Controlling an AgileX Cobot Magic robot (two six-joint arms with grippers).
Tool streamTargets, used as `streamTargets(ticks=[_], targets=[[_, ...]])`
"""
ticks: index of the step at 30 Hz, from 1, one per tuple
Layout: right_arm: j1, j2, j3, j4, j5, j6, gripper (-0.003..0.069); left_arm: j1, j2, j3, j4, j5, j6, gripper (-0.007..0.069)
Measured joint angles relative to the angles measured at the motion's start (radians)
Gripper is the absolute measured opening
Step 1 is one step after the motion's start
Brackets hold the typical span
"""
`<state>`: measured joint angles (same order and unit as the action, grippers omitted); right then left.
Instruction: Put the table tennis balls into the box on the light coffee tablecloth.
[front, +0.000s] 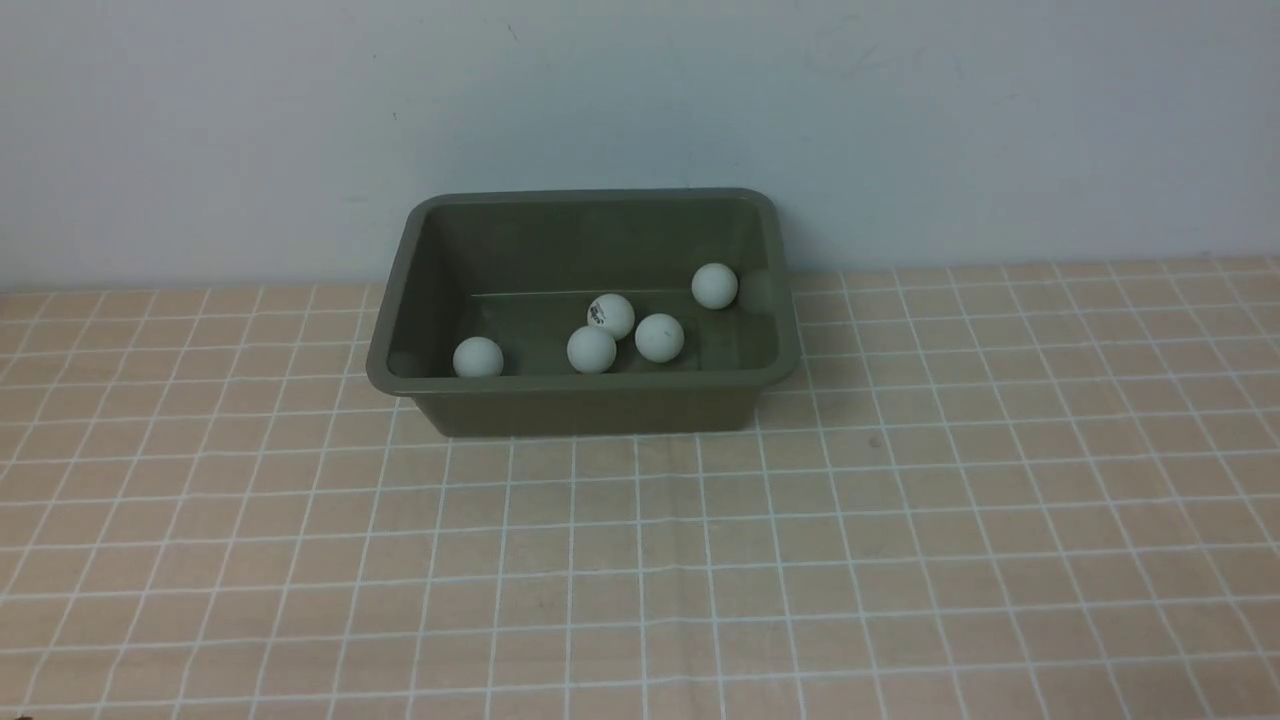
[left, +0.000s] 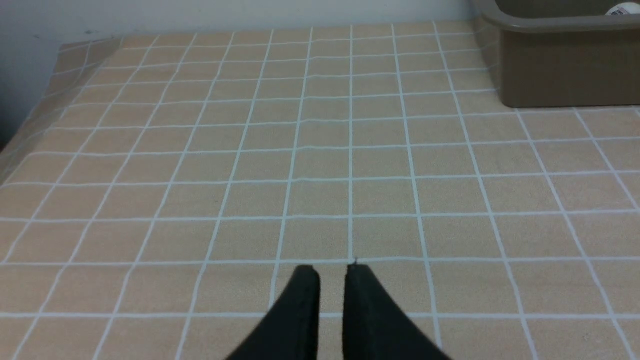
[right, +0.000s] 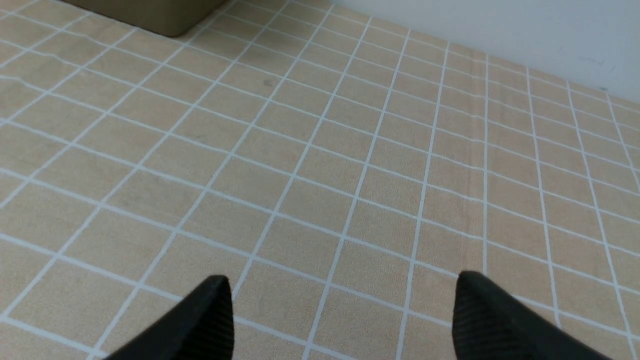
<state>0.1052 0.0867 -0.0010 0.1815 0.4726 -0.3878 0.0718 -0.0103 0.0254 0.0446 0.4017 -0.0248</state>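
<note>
Apparently final step: five balls (front: 659, 338) inside box (front: 600, 408), upper centre of front view. Left hand (left: 331, 272) nearly together, right hand (right: 342, 290) wide apart, both empty; next, likely just park.

Small dark printed mark on one white ball (front: 611, 316), inside olive-green box (front: 600, 408), near middle of box floor; lettering too small to read for certain. Same kind of dark print partly visible on ball above box rim in left wrist view, cut off, unreadable. No legible words, numbers or signs.
</note>
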Motion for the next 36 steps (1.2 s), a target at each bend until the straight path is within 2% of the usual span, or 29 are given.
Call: streamTargets(ticks=[26, 36], targets=[[0.0, -0.029, 0.0, -0.007, 0.001, 0.0, 0.0534, 0.0, -0.001, 0.0, 0.002, 0.0, -0.001, 0.0024], [0.0, -0.097, 0.005, -0.004, -0.016, 0.098, 0.0534, 0.0, -0.001, 0.0, 0.002, 0.0, -0.001, 0.0024]])
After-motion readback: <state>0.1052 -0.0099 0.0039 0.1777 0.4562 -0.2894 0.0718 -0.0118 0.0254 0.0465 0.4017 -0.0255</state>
